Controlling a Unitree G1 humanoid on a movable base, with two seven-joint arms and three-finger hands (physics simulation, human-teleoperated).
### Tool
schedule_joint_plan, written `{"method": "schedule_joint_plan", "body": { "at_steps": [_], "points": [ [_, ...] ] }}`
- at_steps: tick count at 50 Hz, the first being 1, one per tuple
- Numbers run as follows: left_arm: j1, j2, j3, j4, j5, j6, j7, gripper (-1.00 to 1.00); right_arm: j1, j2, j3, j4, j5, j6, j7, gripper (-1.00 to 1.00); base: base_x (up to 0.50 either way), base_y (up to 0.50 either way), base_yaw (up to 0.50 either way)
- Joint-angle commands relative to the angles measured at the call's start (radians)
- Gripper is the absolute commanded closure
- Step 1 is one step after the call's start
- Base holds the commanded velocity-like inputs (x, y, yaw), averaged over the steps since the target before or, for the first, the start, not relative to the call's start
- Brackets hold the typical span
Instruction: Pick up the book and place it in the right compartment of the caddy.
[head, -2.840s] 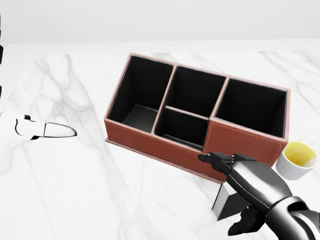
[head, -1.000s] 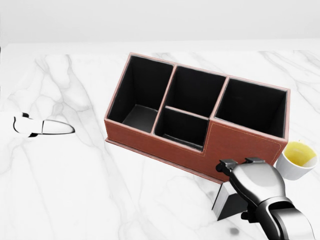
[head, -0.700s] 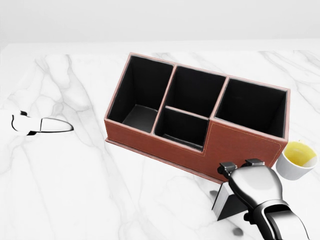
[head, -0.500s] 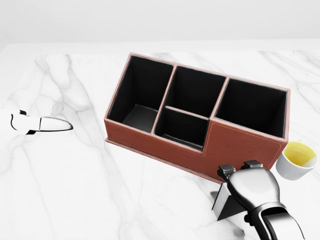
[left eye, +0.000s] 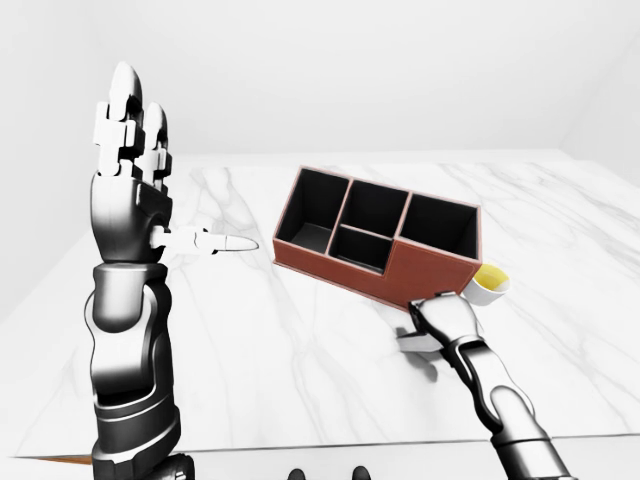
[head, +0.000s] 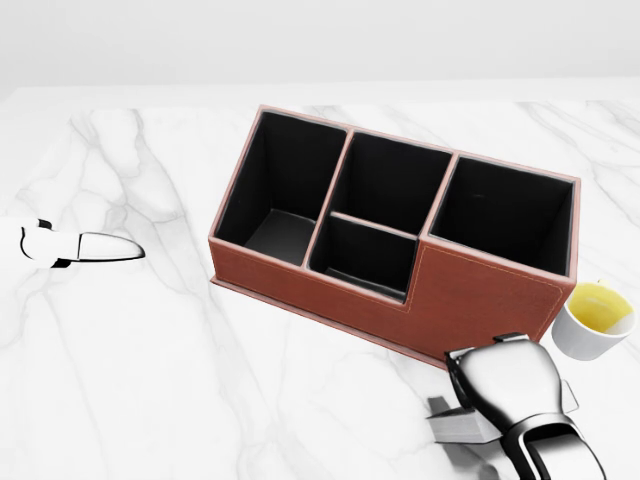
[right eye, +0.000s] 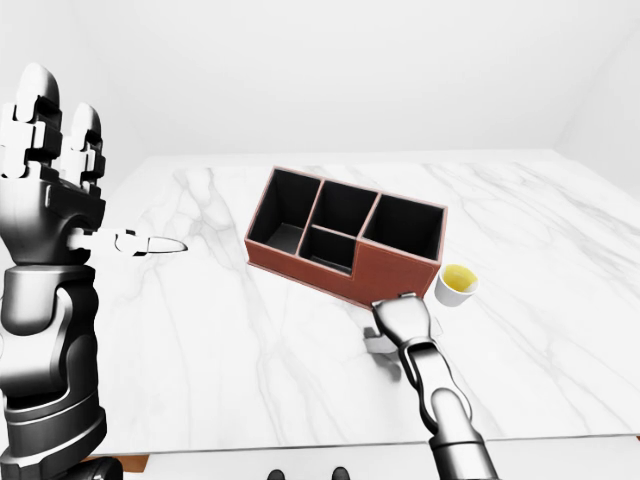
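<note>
The book (head: 462, 427) was tipped up off the marble desk (head: 200, 380) just near of the caddy (head: 400, 235), beneath the right hand (head: 505, 385), whose finger closure could not be determined, while the left hand (left eye: 128, 170) was raised with fingers spread.

I see a white marble tabletop (head: 150, 350) crossed by soft grey veins, under a plain pale grey wall. The rectangular reddish-brown leather caddy (head: 470, 290) carries lighter stitching along its edges, and its compartments are lined matt black. Just right of it in the head view, the small round white cup (head: 592, 322) holds a yellow-green fill. The thin book (head: 462, 425) shows a light grey face with a darker shadowed edge. My right hand (head: 510, 385) is glossy silver-grey metal with black joints; my raised left hand (left eye: 128, 175) has white fingers above a dark chrome-grey palm and forearm.
</note>
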Motion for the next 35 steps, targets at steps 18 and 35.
{"method": "schedule_joint_plan", "body": {
  "at_steps": [18, 35],
  "points": [
    [0.002, -0.002, -0.001, -0.010, -0.008, 0.000, -0.004, -1.00, 0.049, 0.072, -0.049, -0.242, 0.262, 0.000, 0.228, 1.00, 0.00, 0.00, 0.00],
    [-0.002, 0.001, 0.000, -0.012, -0.013, 0.000, 0.001, -1.00, 0.007, 0.124, -0.064, -0.536, 0.587, 0.000, 0.534, 1.00, 0.00, 0.00, 0.00]
  ]
}}
